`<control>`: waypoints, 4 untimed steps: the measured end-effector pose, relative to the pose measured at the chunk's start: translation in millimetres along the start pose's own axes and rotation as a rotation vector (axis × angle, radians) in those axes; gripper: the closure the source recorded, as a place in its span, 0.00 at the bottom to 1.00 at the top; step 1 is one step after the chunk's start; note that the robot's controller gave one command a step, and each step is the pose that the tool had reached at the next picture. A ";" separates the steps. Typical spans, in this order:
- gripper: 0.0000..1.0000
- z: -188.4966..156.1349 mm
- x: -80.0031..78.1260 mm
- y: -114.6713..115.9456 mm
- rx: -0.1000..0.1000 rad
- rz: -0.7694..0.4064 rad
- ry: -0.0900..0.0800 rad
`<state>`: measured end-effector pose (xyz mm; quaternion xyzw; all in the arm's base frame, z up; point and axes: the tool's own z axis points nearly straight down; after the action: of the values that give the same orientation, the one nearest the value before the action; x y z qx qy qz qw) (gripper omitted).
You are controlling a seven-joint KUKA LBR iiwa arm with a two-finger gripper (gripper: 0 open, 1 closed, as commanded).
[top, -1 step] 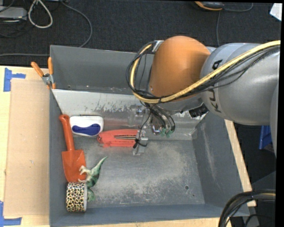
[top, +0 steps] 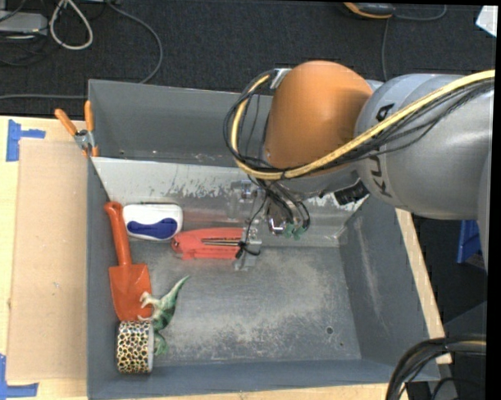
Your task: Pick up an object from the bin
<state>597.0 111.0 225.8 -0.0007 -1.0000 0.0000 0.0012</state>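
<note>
Near-left corner of bin (top: 228, 384): leopard-print roll (top: 134, 348), with green toy dinosaur (top: 166, 303) against it. Orange toy shovel (top: 126, 285) just behind, handle towards the far wall. Mid-floor: flat red stapler-like tool (top: 201, 243) lying crosswise. Gripper (top: 249, 251) is down at its right end; can't tell how far it's open or whether it has a grip. White-and-blue oval thing (top: 152, 219) just beyond the tool's left end.

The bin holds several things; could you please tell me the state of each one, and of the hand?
Red tool: lying flat in the middle.
White-blue thing: lying flat at the back left.
Shovel: lying flat along the left side, blade toward the front.
Dinosaur: toppled, against the shovel blade.
Tape roll: on its edge, front left corner.
Hand: low, at the red tool's right end.
</note>
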 end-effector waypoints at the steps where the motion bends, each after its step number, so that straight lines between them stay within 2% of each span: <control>1: 0.00 142.1 -17.2 -16.2 -0.001 0.107 0.000; 2: 0.00 66.8 -19.8 -16.7 -0.004 0.033 -0.020; 3: 0.00 155.1 -20.6 -17.4 -0.005 0.118 -0.011; 4: 0.00 154.7 -23.1 -9.6 -0.006 0.134 -0.022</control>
<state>619.7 101.4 71.0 -0.0676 -0.9977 -0.0028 -0.0098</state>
